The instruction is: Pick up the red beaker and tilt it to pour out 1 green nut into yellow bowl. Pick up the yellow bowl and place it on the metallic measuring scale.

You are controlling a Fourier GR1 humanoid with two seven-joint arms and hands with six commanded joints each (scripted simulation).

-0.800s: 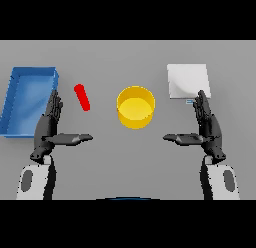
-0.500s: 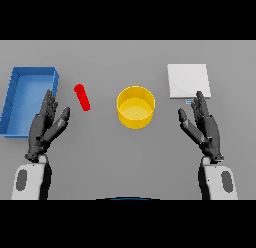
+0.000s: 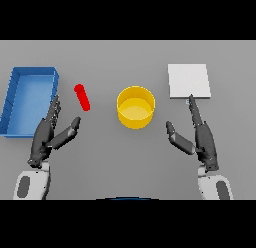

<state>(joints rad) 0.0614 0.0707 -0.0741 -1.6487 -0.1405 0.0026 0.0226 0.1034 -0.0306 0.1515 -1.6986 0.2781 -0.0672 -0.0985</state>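
While flat, red beaker aslant, far-left to near-right

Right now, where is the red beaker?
In the head view the red beaker lies on the table's left side, between the blue tray and the yellow bowl, just beyond the left robot hand.

On the surface, the bowl sits centrally; the beaker lies to its left, the tray beyond that, the scale right.
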